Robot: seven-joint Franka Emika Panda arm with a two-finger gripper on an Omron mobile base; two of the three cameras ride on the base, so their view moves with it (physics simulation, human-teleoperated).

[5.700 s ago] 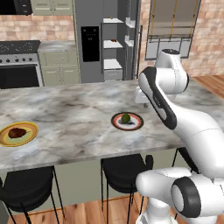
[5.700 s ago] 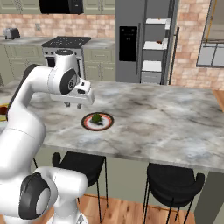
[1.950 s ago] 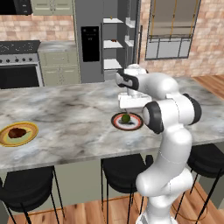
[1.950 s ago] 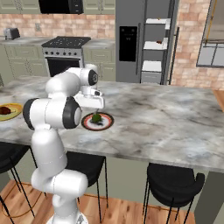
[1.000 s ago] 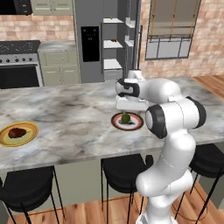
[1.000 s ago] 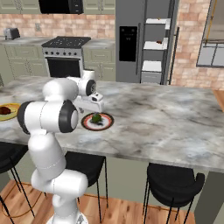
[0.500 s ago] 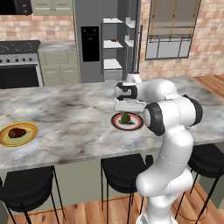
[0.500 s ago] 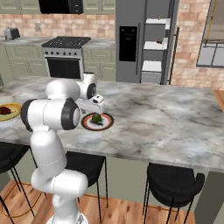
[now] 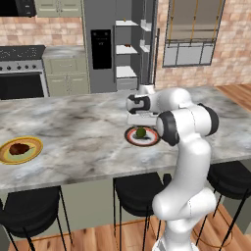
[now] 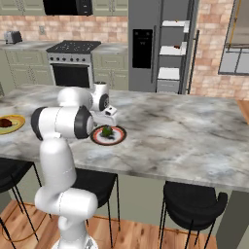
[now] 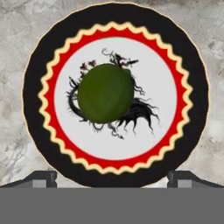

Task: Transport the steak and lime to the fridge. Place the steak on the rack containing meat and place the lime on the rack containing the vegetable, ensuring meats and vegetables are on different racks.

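The lime (image 11: 106,92) is a round dark-green fruit lying in the middle of a red-rimmed dark plate (image 11: 197,100) on the marble island. It also shows as the lime (image 9: 141,132) (image 10: 106,131) under the hand. My gripper (image 11: 113,179) hangs above and a little to one side of it, pointing down, open, with its fingertips (image 11: 43,177) spread wider than the fruit and nothing between them. The steak (image 9: 19,148) (image 10: 5,122) lies on a yellow-rimmed plate (image 9: 10,156) at the island's left end. The fridge (image 9: 100,44) (image 10: 143,44) stands at the back with one door open on white shelves (image 9: 126,49).
A black oven (image 9: 19,83) with green cabinets stands left of the fridge. Black stools (image 9: 139,188) line the island's near side. A brick wall with a window (image 9: 191,44) lies to the right. Bare marble (image 9: 83,132) stretches between the two plates.
The arm swung out from its folded pose to above the lime's plate, and over the last second the hand sank a little closer to the lime. The lime and steak have not moved.
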